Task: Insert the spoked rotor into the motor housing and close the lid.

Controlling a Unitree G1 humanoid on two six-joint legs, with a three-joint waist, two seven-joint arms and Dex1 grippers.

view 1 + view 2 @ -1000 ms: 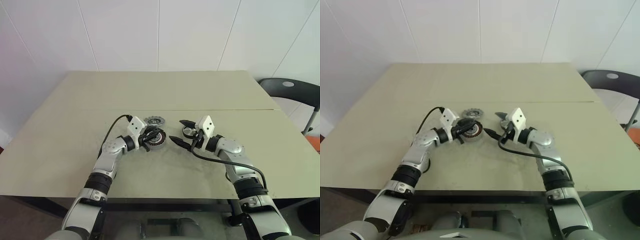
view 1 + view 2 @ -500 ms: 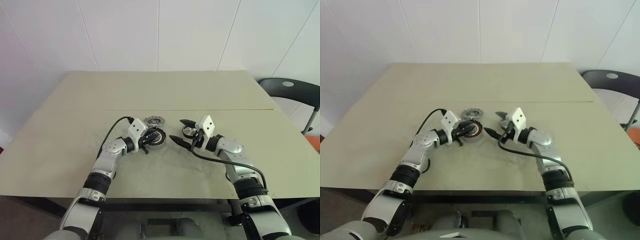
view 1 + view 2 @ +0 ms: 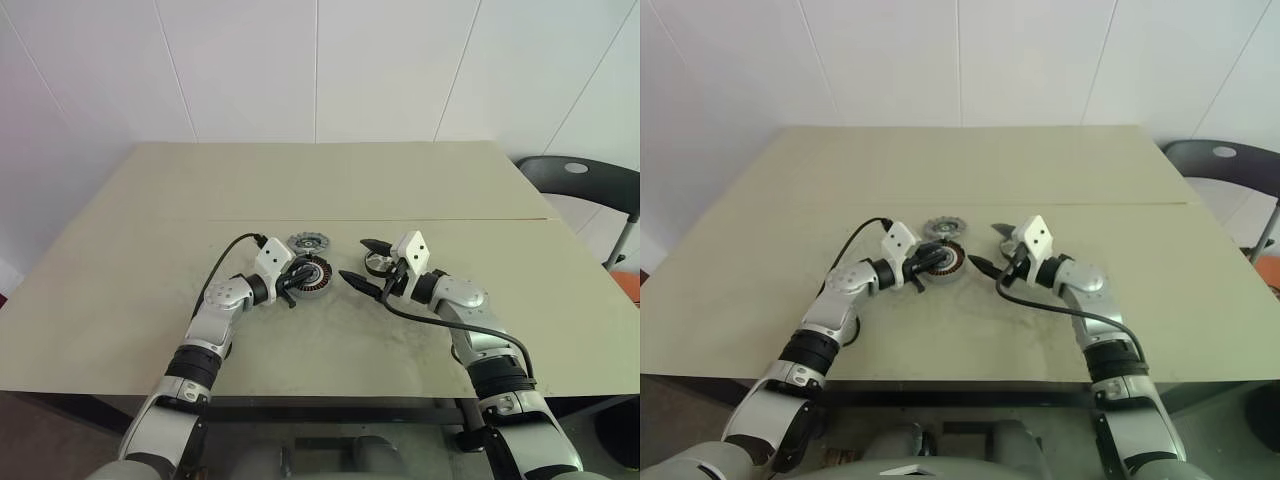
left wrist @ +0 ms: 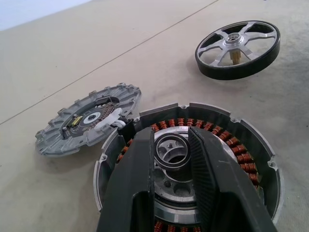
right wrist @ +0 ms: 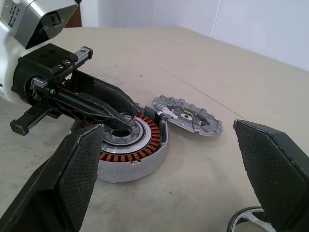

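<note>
Keep left tool [image 4: 176,159] clamped on small ring over housing [image 3: 312,276] hub at frame centre of desk [image 3: 330,190], lid [image 3: 309,242] just above, and close gaping right tool [image 3: 369,266] squarely on rotor [image 4: 237,48] rim before lifting.

Rotor [image 4: 237,42], housing [image 4: 251,154], lid [image 4: 87,121] apart.
</note>
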